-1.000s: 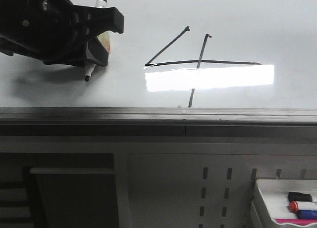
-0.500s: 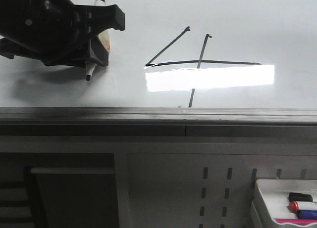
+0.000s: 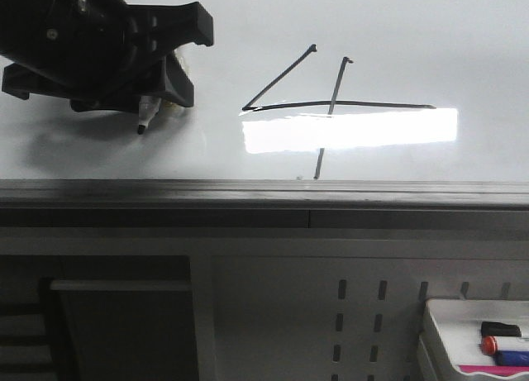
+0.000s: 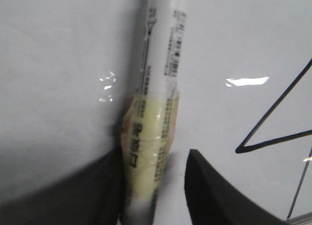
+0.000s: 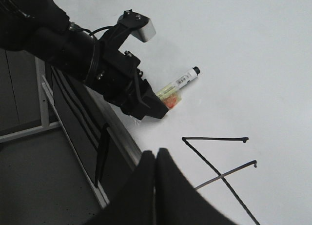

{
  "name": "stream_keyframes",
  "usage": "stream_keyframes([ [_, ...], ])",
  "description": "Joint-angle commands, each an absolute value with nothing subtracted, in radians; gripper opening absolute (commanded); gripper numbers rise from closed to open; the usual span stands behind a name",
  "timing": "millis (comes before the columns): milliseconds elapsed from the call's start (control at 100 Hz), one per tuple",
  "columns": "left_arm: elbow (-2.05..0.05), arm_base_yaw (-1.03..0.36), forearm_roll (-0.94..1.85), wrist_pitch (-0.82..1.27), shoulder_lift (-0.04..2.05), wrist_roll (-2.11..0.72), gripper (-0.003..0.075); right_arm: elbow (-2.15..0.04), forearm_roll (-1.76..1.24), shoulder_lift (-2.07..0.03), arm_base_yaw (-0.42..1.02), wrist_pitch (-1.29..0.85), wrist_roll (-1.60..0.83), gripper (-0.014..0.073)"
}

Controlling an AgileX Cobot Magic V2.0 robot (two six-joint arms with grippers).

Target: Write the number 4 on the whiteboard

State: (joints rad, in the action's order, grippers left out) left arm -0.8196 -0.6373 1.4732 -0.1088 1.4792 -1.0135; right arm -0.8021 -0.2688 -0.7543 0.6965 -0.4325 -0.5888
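- Since a second ago the left gripper [image 3: 157, 100] has tilted and shifted slightly, so the marker [image 3: 145, 116] tip now sits a little further from the number 4 [image 3: 331, 107], clear of its strokes.
- The number 4 looks complete on the whiteboard [image 3: 413, 34]: slanted line, long bar and upright stroke, unchanged, just above the bright glare patch. My judgement is that the writing is finished and the arm is backing off.
- The left gripper is opening around the marker, its fingers [image 4: 214, 195] either side of the barrel, which carries a yellowish taped wrap.
- The right gripper [image 5: 155, 159] has its fingers pressed together, holding nothing, near the number 4.
- Small print runs along the marker barrel [image 4: 163, 49], too blurred to read.
- Below and right of the number 4, a tray [image 3: 438, 315] holds spare markers.
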Motion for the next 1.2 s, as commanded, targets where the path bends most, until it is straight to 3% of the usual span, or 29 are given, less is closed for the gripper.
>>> stream_keyframes([
  [0, -0.830, -0.628, 1.483, -0.195, 1.496, -1.004, 0.0400, -0.827, -0.284, -0.751, 0.689, -0.353, -0.587, -0.0061],
  [80, -0.830, -0.628, 1.483, -0.195, 1.496, -1.004, 0.0474, -0.827, -0.284, -0.751, 0.689, -0.353, -0.587, -0.0061],
  [370, -0.833, -0.628, 1.481, -0.195, 1.473, -1.004, 0.0554, -0.827, -0.284, -0.751, 0.689, -0.317, -0.587, -0.0061],
  [830, -0.821, -0.628, 1.467, -0.197, 1.138, -1.099, 0.0540, -0.826, -0.284, -0.679, 0.689, -0.333, -0.587, -0.0046],
  [1000, -0.750, -0.628, 1.467, -0.206, 0.930, -1.274, 0.0392, -0.756, -0.272, -0.561, 0.674, -0.336, -0.587, -0.0041],
  [1190, -0.583, -0.628, 1.467, -0.202, 0.643, -1.326, 0.0066, -0.564, -0.272, -0.374, 0.598, -0.319, -0.581, -0.0041],
])
